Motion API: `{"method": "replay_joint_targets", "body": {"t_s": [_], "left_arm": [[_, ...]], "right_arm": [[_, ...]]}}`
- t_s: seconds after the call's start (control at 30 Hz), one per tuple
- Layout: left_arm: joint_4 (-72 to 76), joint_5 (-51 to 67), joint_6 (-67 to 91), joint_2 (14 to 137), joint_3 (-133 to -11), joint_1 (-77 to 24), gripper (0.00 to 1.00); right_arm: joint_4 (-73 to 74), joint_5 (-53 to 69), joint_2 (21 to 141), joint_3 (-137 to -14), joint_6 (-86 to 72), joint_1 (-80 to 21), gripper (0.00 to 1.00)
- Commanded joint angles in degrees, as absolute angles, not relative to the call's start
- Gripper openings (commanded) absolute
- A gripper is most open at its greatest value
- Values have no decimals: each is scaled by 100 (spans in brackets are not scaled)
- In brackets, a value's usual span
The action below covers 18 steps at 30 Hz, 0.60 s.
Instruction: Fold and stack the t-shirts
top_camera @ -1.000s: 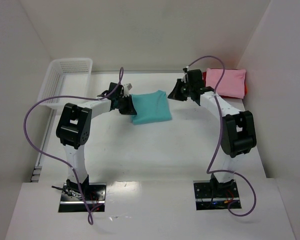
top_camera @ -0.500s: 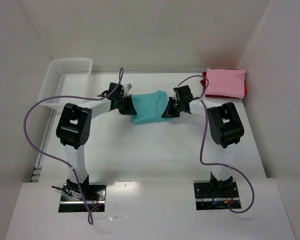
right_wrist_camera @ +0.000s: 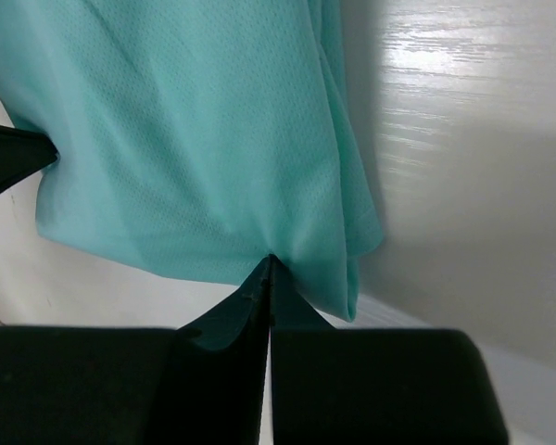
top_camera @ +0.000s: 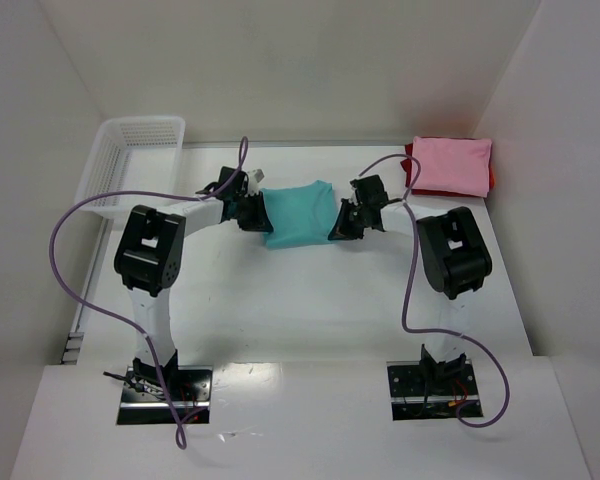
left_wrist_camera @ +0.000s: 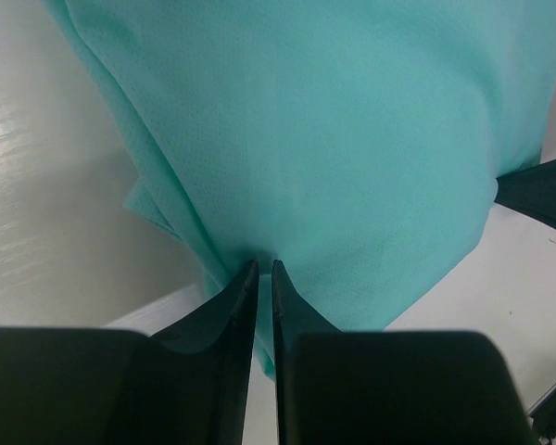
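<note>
The folded teal t-shirt (top_camera: 298,213) lies at mid-table between both grippers. My left gripper (top_camera: 259,211) is shut on its left edge; in the left wrist view the jaws (left_wrist_camera: 264,269) pinch the teal cloth (left_wrist_camera: 334,139). My right gripper (top_camera: 338,222) is shut on its right edge; in the right wrist view the jaws (right_wrist_camera: 270,264) close on the cloth (right_wrist_camera: 185,139). A folded pink t-shirt (top_camera: 450,166) lies on a red one (top_camera: 494,178) at the back right.
A white mesh basket (top_camera: 130,160) stands at the back left. White walls enclose the table on the left, back and right. Purple cables loop off both arms.
My right gripper moved from near the pink shirt left and down to the teal shirt's right edge and shut on it. The left gripper held its grip in place.
</note>
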<state>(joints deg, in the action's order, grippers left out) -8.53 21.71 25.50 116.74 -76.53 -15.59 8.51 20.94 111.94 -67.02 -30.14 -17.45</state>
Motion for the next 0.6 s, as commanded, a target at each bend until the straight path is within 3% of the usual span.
{"method": "replay_joint_targets", "body": {"t_s": [0.0,0.13,0.27,0.3,0.43,0.47,0.53,0.57], "left_arm": [[-824,2145,2479,11821,-7743,-1564,18],[-876,2145,2426,11725,-7796,-1564,18],[-989,2145,2394,11354,-7833,-1564,25],[-1063,2097,2373,11242,-7857,-1564,29],[-1257,1852,2320,10785,-7910,-1617,54],[-1287,1811,2320,10620,-7880,-1617,58],[-1310,1667,2320,10360,-7783,-1617,77],[-1310,1578,2320,10206,-7696,-1617,80]], "right_arm": [[923,1846,10821,-6652,-2892,-1640,3],[1131,1846,10769,-6935,-2688,-1465,11],[1222,1846,10697,-7382,-2500,-1266,33],[1222,1846,10696,-7470,-2479,-1199,44],[1169,2139,10926,-7963,-2390,-1007,77],[1169,2202,11066,-8092,-2365,-985,83],[1169,2512,11309,-8307,-2246,-984,93],[1169,2630,11449,-8405,-2215,-984,97]]}}
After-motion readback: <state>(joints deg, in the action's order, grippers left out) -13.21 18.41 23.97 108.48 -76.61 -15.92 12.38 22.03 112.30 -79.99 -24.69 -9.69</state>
